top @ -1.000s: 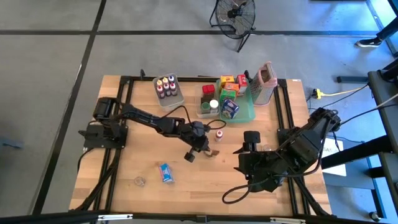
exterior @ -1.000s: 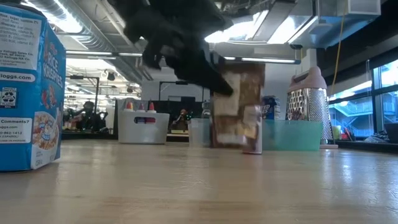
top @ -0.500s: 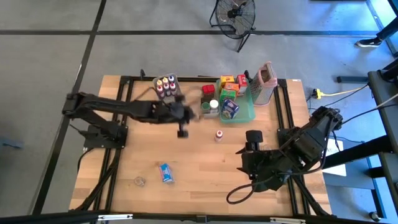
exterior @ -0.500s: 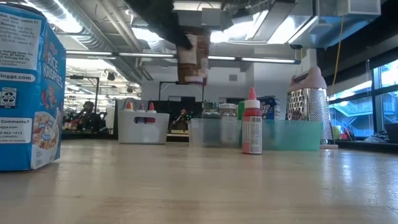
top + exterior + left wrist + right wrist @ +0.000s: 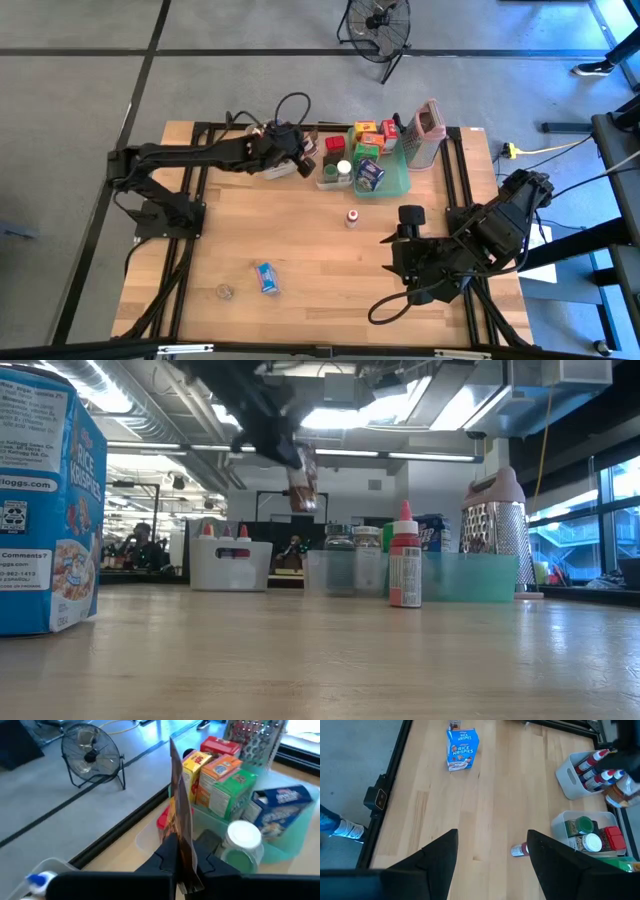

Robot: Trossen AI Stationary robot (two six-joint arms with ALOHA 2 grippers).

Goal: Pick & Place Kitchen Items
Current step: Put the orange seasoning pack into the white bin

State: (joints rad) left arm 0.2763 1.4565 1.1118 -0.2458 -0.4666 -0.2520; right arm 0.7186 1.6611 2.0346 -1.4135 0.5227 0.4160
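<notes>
My left gripper (image 5: 181, 854) is shut on a thin brown packet (image 5: 180, 815), one of the kitchen items. It is held high over the clear bins (image 5: 270, 150) at the table's far edge. A red-capped bottle (image 5: 352, 217) stands on its base mid-table. A blue Rice Krispies box (image 5: 266, 277) stands upright nearer the front. My right gripper (image 5: 492, 862) hangs open above the table's right half (image 5: 405, 222), holding nothing. My left gripper pinches the brown packet between its two fingers at one narrow end (image 5: 183, 866). The packet shows edge-on and reaches out past the fingertips. In the low view it hangs tilted below the fingers (image 5: 303, 478), lifted clear of the table and bins.
A clear bin with jars (image 5: 335, 162) and a teal tray (image 5: 392, 180) holding small boxes stand at the far edge. A grater (image 5: 428, 130) stands beside the tray. A small clear object (image 5: 224, 291) lies near the front left. Bare wood lies between the bottle and the front edge.
My left gripper has risen from mid-table beside the red-capped bottle and swung toward the far edge, rolling its wrist, still shut on the brown packet. The packet, which was low at the table, is now lifted clear. The bottle has stayed standing.
</notes>
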